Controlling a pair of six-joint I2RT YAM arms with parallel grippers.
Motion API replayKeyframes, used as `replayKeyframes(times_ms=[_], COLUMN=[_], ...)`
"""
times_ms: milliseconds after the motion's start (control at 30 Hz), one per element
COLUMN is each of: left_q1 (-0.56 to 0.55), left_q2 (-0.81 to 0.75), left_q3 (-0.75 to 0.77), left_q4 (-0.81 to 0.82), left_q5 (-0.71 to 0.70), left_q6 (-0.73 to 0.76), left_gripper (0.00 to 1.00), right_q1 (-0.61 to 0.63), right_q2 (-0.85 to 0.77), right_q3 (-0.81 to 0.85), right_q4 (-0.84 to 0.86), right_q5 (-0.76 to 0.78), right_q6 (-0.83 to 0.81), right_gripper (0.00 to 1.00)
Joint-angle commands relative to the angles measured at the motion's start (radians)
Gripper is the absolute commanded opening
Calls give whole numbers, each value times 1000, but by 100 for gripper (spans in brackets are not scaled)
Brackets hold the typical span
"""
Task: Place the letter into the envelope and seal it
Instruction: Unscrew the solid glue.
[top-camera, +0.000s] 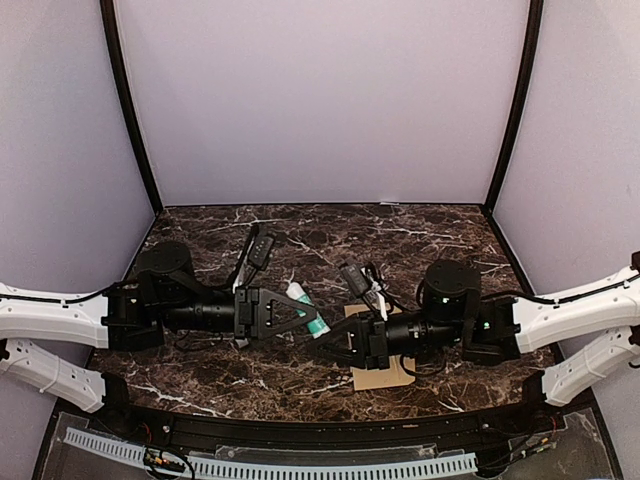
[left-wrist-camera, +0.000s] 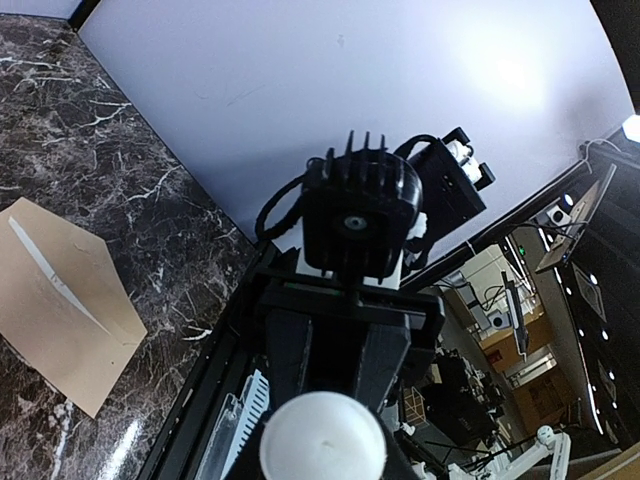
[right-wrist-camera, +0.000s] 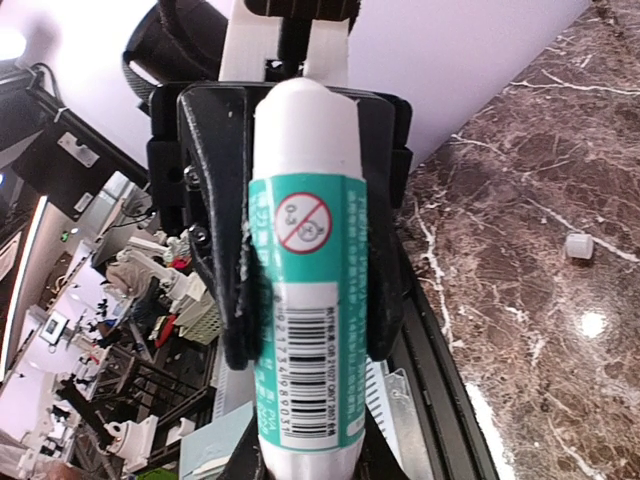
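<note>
The tan envelope (top-camera: 388, 374) lies flat on the marble, partly under my right arm. In the left wrist view the envelope (left-wrist-camera: 60, 310) has its pointed flap open, with a thin white strip along its mouth. I cannot tell whether that strip is the letter, which is otherwise hidden. A white and teal glue stick (top-camera: 306, 308) hangs in the air between both arms. My left gripper (top-camera: 296, 310) is shut on its body, one finger (right-wrist-camera: 215, 250) on each side of the glue stick (right-wrist-camera: 305, 300). My right gripper (top-camera: 328, 338) is shut on the stick's near end.
A small white cap-like piece (right-wrist-camera: 578, 246) lies loose on the dark marble table (top-camera: 420, 235). The black front rail (top-camera: 320, 432) runs along the table's near edge. Pale walls close in the back and both sides.
</note>
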Motion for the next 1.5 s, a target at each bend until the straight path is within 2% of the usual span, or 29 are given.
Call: replayKeyframes(times_ms=[0,100,200,267,367,467,733,1133,1367,1467], left_q1=[0,0,0,3,11,18,25,29,29,31], left_q2=[-10,-16,-32,-47,-62,-62,-47,-25,-27,-25], left_q3=[19,14,24,23,19,8,4,16,13,18], left_q4=[49,64,26,-5,-31,-36,-32,-24,-24,-24], left_q5=[135,113,40,-33,-110,-128,-119,-67,-62,-53], left_q6=[59,56,43,24,-10,-45,-73,-74,-73,-63], left_gripper=[0,0,0,0,0,0,0,0,0,0], right_q1=[-39,-43,-43,-44,-40,-30,34,51,52,51], right_q2=[-19,-27,-53,-75,-101,-107,-76,-28,-27,-37], right_q3=[-20,-33,-48,-56,-54,-32,53,121,122,108], right_q4=[193,204,168,99,21,-41,-169,-206,-192,-171], right_q5=[-123,-122,-75,-16,40,80,224,302,278,266], right_q6=[78,78,41,8,-39,-79,-165,-189,-189,-174], right_gripper=[7,14,50,62,69,72,65,52,24,16])
